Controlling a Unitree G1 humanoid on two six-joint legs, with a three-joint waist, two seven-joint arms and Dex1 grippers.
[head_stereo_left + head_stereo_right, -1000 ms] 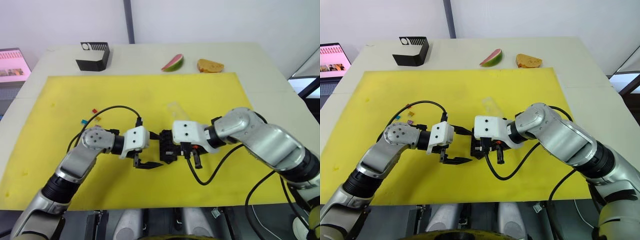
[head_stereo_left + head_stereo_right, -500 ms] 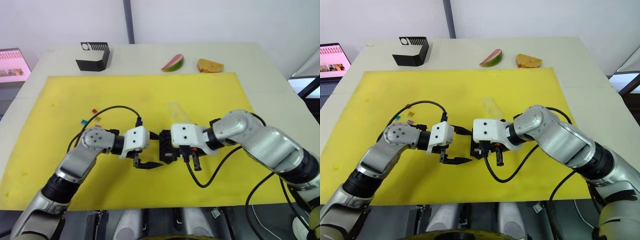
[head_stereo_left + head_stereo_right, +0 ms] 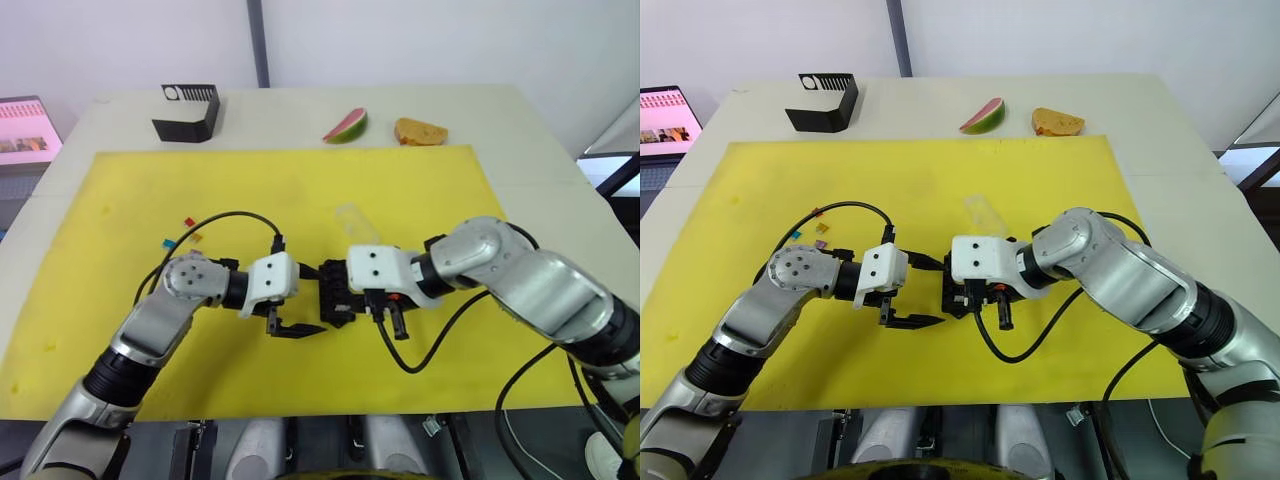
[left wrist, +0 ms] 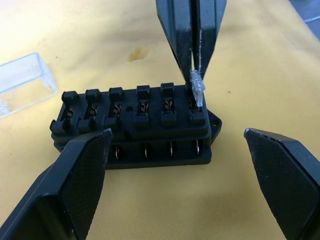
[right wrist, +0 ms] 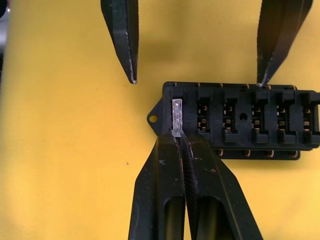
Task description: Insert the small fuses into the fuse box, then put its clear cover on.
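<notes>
- Step in hand: fuse insertion. The right hand [image 5: 179, 142] is pinched shut on a whitish fuse [image 5: 177, 117] and holds it at the end slot of the fuse box [image 4: 135, 125], beside the box's mounting tab.
- Seating: whether the fuse is fully pressed home cannot be told; in the left wrist view it stands partly above the slot, tilted slightly.
- Next move, as a judgement: a straight push along the slot axis, with the blades kept in line with the contacts, then release. A tilted push could jam the fuse or shift the box.
- Left hand [image 4: 180, 165]: spread wide, gripping nothing, its two fingers at the fuse box's left side. One fingertip appears to sit at the box edge in the right wrist view; contact cannot be confirmed.
- Fuse box: lies on the yellow mat [image 3: 420, 190] between the two hands, its other visible slots empty.
- Clear cover [image 4: 22, 82]: lies on the mat just beyond the box, apart from it, not yet fitted.
- Remaining small fuses [image 3: 820, 228]: a loose cluster on the mat, well apart from the box on the robot's left.
- Progress: early, with most slots unfilled.
</notes>
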